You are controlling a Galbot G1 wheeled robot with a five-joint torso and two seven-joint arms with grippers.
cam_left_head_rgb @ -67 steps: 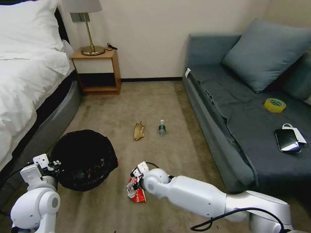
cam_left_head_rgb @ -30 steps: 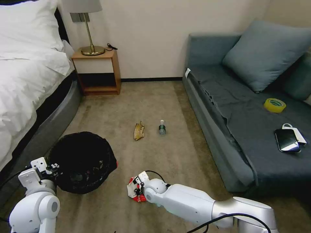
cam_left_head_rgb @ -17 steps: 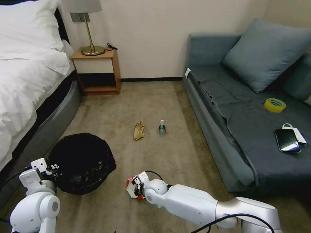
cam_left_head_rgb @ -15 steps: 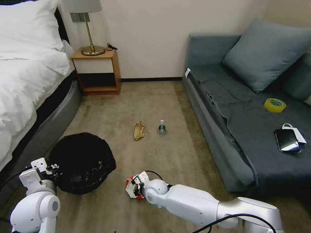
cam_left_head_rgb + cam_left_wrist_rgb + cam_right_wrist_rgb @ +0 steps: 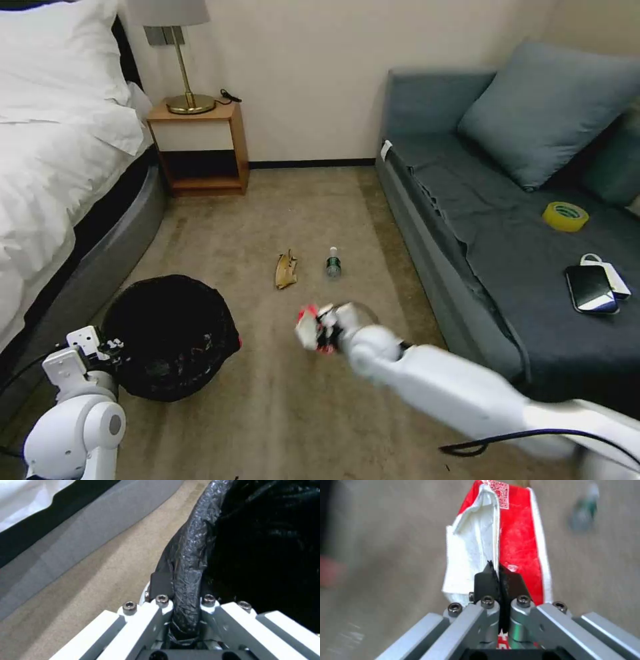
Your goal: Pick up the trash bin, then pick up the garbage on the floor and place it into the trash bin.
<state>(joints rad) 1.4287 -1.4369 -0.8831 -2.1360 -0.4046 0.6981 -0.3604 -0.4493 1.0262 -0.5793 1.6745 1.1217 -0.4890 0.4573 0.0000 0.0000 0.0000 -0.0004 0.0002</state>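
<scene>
The trash bin point(image 5: 172, 335), lined with a crinkled black bag, is held above the carpet at the lower left. My left gripper point(image 5: 110, 348) is shut on its rim point(image 5: 190, 580). My right gripper point(image 5: 319, 329) is shut on the garbage, a red-and-white wrapper point(image 5: 308, 328) point(image 5: 506, 545), held above the carpet to the right of the bin. A brown banana peel point(image 5: 287, 270) and a small clear bottle point(image 5: 333, 263) point(image 5: 585, 512) lie on the floor farther off.
A bed point(image 5: 47, 173) runs along the left and a grey sofa point(image 5: 507, 267) along the right. On the sofa lie a yellow tape roll point(image 5: 565, 217) and a black phone point(image 5: 590, 289). A nightstand with a lamp point(image 5: 199, 143) stands at the back wall.
My right gripper has risen from the floor with the red-and-white wrapper and swung up and away from me. The bin and left gripper have stayed nearly still.
</scene>
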